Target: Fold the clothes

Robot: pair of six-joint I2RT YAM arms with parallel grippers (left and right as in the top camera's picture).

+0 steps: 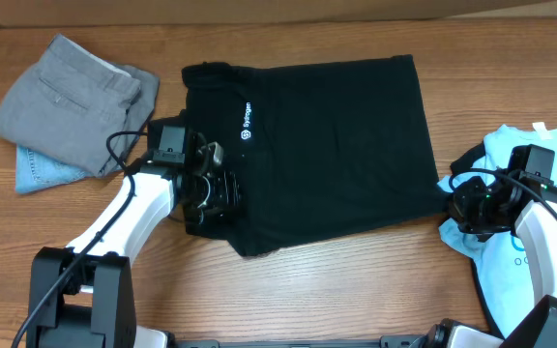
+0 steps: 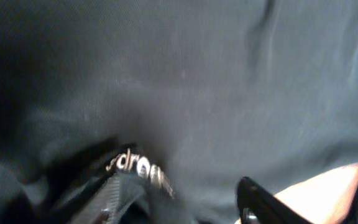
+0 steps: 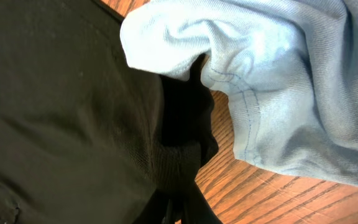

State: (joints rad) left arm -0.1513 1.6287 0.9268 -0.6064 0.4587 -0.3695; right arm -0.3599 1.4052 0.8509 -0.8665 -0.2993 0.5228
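The black T-shirt [image 1: 337,145] lies spread flat across the middle of the table, with its small white chest logo [image 1: 247,121] showing. My left gripper [image 1: 213,188] sits over the shirt's near-left sleeve. In the left wrist view my left gripper [image 2: 185,186] is open, its fingers [image 2: 114,196] wide apart above the dark cloth and the white sleeve text [image 2: 138,168]. My right gripper [image 1: 455,206] is at the shirt's right edge. In the right wrist view my right gripper [image 3: 178,211] is shut on a bunched fold of the black T-shirt [image 3: 185,155].
Folded grey trousers [image 1: 71,97] lie at the back left on a pale blue denim piece [image 1: 42,174]. A light blue garment [image 1: 540,159] is heaped at the right under my right arm, and the same light blue garment [image 3: 291,81] touches the black shirt's edge. Bare wood table [image 1: 356,280] runs along the front.
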